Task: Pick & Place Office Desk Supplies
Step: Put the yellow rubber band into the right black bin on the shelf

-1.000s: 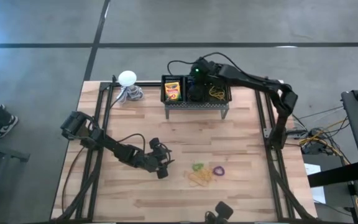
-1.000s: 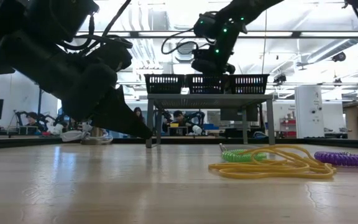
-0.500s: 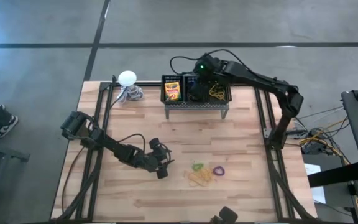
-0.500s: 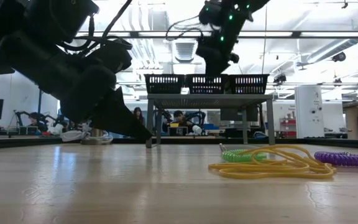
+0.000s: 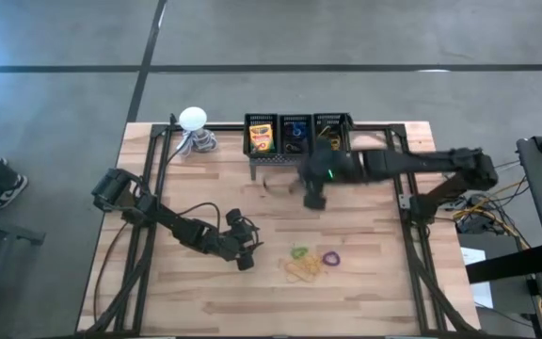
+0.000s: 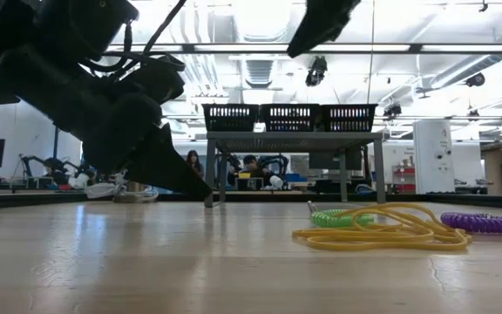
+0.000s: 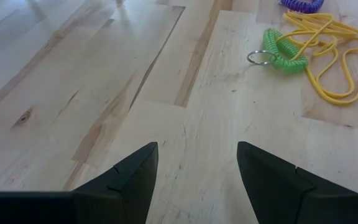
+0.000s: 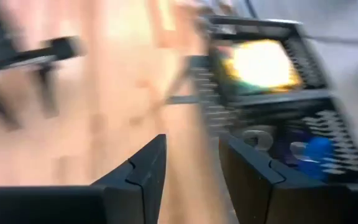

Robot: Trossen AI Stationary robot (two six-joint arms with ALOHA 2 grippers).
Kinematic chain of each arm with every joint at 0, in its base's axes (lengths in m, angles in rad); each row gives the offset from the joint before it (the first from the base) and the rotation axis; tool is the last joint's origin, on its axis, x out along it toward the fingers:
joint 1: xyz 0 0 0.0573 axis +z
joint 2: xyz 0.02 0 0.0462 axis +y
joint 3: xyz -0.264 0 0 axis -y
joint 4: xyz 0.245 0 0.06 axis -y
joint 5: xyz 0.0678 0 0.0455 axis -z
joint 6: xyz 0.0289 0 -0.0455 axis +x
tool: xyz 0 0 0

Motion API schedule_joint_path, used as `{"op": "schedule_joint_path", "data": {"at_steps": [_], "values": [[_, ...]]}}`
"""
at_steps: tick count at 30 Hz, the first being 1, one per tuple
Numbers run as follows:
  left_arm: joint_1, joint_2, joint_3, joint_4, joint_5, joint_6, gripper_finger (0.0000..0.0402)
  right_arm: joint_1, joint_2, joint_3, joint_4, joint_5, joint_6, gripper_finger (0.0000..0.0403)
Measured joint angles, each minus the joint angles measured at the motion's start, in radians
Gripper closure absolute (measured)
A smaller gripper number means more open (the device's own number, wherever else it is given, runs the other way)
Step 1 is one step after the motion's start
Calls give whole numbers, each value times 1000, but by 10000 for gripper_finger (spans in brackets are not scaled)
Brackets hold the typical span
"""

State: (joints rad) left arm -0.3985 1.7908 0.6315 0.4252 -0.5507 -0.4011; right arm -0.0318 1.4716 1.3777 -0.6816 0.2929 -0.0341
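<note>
Both grippers are empty. Right gripper (image 5: 314, 200) hangs over the desk (image 5: 365, 292) just in front of the black three-part basket rack (image 5: 296, 151), its fingers (image 8: 142, 180) parted with bare wood showing through the gap. Left gripper (image 5: 245, 252) rests low near the desk's middle, tips at the surface in the low view, fingers (image 7: 129, 177) spread wide and touching none of the supplies.

No writing can be read anywhere; the crayon box (image 5: 262, 137), yellow and green, lies in the rack's left compartment with its label too small to make out. A blue item (image 5: 295, 131) sits in the middle compartment and something yellow (image 5: 330, 140) in the right one.

Loose on the desk, ahead of the left gripper, lie a green coiled ring (image 7: 283, 53) with a small metal loop, a tangle of yellow rubber bands (image 7: 344, 65) touching it, and a purple coiled ring (image 5: 331, 258) just beside them. A white ball-shaped object (image 5: 193, 119) stands at the desk's far left corner.
</note>
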Motion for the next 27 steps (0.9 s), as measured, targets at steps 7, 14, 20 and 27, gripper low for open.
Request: {"op": "schedule_joint_path", "data": {"at_steps": [7, 14, 20, 27], "values": [[0, 0, 0, 3, 0, 0, 179, 278, -118, -363, 248, 73, 185, 278], [0, 0, 0, 55, -2, 0, 179, 459, -153, -687, 458, 187, 478, 287], [1, 0, 0, 104, -19, 4, 179, 538, -134, -901, 695, 241, 661, 291], [3, 0, 0, 146, -54, 7, 179, 551, -73, -1055, 1216, 187, 571, 291]]}}
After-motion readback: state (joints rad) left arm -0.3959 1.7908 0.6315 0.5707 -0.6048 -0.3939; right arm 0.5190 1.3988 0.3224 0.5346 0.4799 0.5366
